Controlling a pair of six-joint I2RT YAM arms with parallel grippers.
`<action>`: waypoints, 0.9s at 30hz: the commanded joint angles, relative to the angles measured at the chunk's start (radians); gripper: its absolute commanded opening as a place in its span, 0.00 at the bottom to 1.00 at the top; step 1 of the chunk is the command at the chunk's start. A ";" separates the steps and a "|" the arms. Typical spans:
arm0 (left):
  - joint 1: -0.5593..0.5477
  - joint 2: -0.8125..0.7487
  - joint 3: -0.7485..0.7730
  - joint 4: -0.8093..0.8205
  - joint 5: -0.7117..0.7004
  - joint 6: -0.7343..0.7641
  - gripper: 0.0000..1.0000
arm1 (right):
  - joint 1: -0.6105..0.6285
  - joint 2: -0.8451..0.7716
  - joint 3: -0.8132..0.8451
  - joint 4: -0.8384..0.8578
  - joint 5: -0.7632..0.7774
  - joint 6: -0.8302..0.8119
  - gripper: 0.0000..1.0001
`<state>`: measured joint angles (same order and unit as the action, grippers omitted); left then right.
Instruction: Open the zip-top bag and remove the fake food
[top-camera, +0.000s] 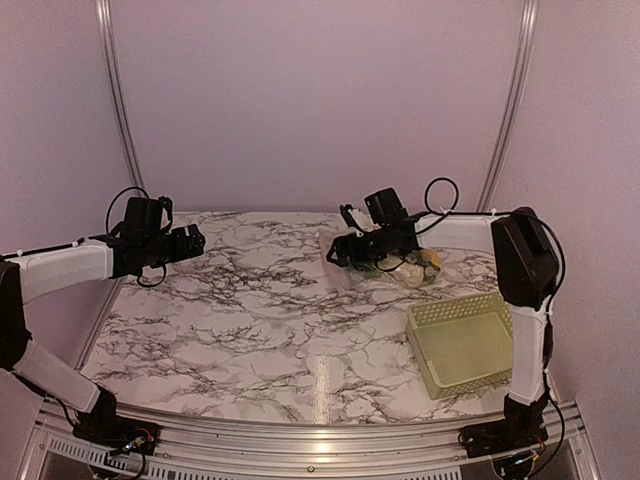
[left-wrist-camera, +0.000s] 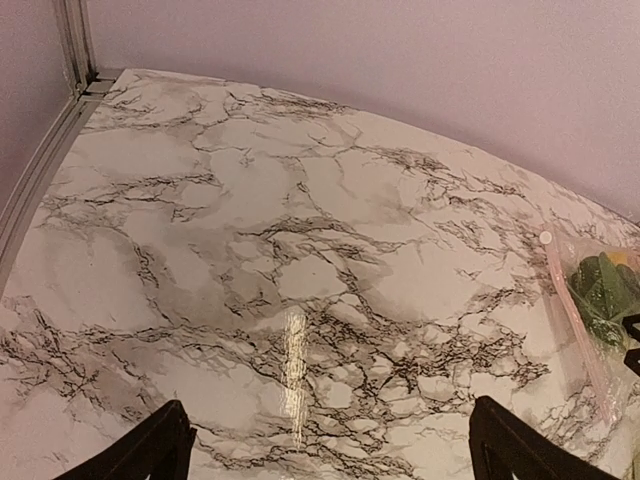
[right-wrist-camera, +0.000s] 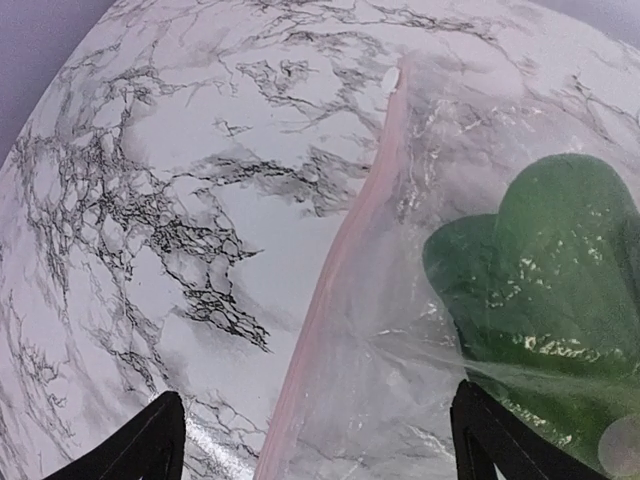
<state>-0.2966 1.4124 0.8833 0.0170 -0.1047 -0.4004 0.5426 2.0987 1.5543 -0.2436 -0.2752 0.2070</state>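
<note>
The clear zip-top bag (top-camera: 385, 268) lies at the back right of the marble table, its pinkish-white zipper strip (right-wrist-camera: 335, 290) facing left. Inside it I see green bok choy leaves (right-wrist-camera: 545, 270) and pale and yellow fake food (top-camera: 425, 265). My right gripper (top-camera: 345, 250) is open and hovers over the bag's zipper edge; in the right wrist view the strip runs between its fingertips (right-wrist-camera: 475, 435). My left gripper (top-camera: 195, 240) is open and empty, raised over the back left of the table, far from the bag. The bag's edge shows at the right of the left wrist view (left-wrist-camera: 580, 320).
A pale yellow-green lattice basket (top-camera: 462, 342) stands at the front right beside the right arm. Metal frame posts (top-camera: 120, 110) and lilac walls close in the back and sides. A metal rail (left-wrist-camera: 40, 170) runs along the table's left edge.
</note>
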 joint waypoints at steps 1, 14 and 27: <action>-0.006 -0.032 -0.015 0.011 0.017 -0.005 0.99 | 0.093 -0.005 0.105 -0.097 0.180 -0.112 0.88; -0.006 -0.052 -0.009 0.000 0.004 -0.015 0.99 | 0.172 0.174 0.387 -0.304 0.510 -0.279 0.86; -0.006 -0.045 -0.007 -0.002 0.002 -0.017 0.99 | 0.240 0.321 0.477 -0.357 0.794 -0.388 0.86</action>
<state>-0.2966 1.3811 0.8814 0.0177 -0.0952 -0.4095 0.7494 2.3787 1.9606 -0.5636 0.3672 -0.1219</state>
